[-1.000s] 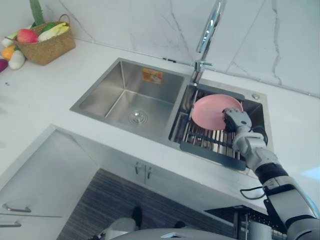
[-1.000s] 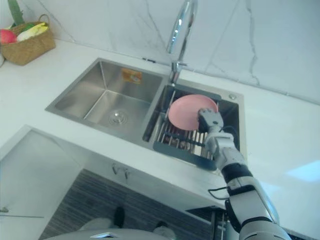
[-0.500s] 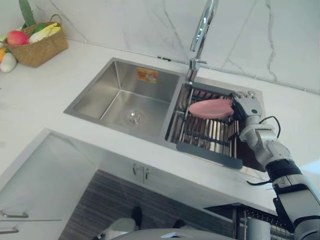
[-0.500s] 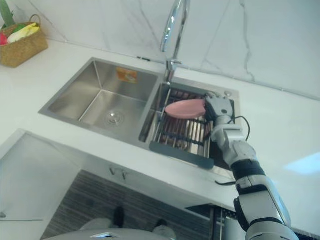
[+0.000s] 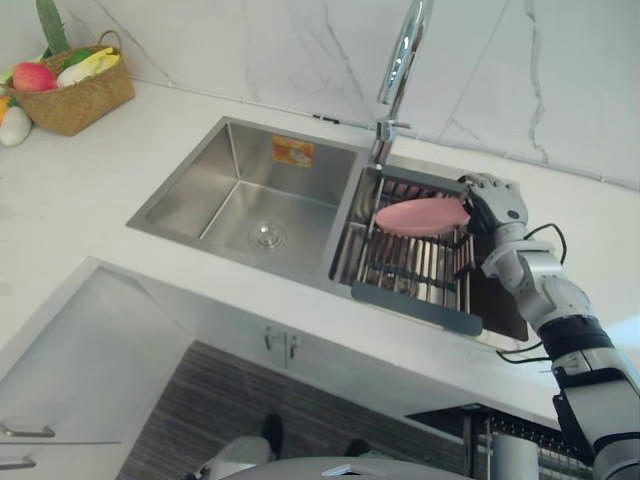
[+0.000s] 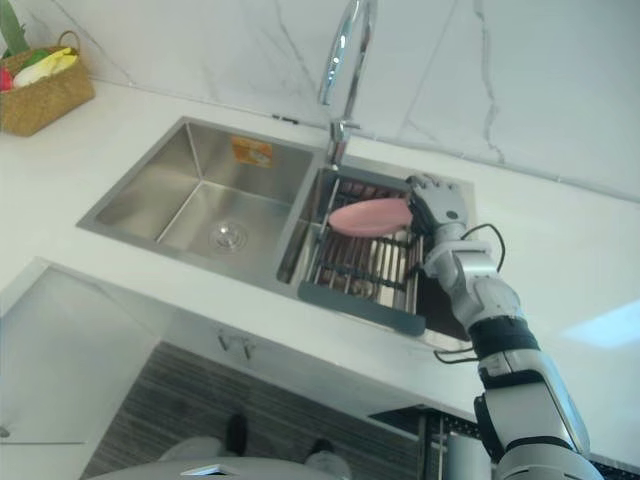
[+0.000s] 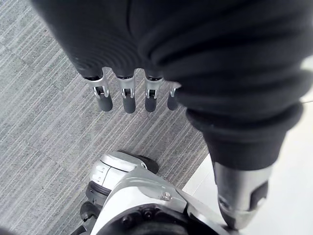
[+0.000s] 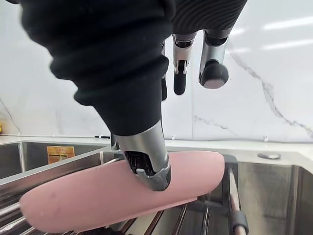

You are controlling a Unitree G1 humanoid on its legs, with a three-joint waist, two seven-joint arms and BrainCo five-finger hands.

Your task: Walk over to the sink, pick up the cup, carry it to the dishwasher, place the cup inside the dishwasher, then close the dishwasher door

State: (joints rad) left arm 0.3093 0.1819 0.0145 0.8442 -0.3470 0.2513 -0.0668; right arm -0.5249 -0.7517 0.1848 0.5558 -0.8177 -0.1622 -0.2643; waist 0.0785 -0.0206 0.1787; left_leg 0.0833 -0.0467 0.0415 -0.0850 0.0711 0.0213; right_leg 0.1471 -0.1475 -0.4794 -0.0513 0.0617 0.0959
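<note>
Left eye view: 1.0 s ago the plate (image 5: 420, 215) lay tilted, face up, in the rack (image 5: 410, 275). Now it is held edge-on over the rack's back part, much as 0.5 s ago, and the right hand (image 5: 495, 203) sits slightly nearer the back wall. The whole picture shifted after the 1.0 s frame, which I log as camera motion. The right hand is closed on the plate's right rim. I note that it carries a pink plate, not a cup. The rack sits in the right basin of the sink (image 5: 185, 205), below the tap (image 5: 400, 60). An orange label (image 5: 292, 152) is on the left basin's back wall, its print too small for me to read. A basket (image 5: 72, 98) of fruit stands at the far left of the counter (image 5: 80, 200).

Right eye view: same layout. The drain (image 6: 229, 236) is in the left basin's floor.

Left wrist view: the left hand (image 7: 126, 100) hangs over grey floor (image 7: 39, 127), fingers straight and a little apart, holding nothing.

Right wrist view: the thumb (image 8: 146, 169) presses on the plate's near face. Two fingers show bent against the marble wall (image 8: 264, 98), clear of the plate. The cover hides what backs the plate on its other side. Rack bars show beneath the plate.
</note>
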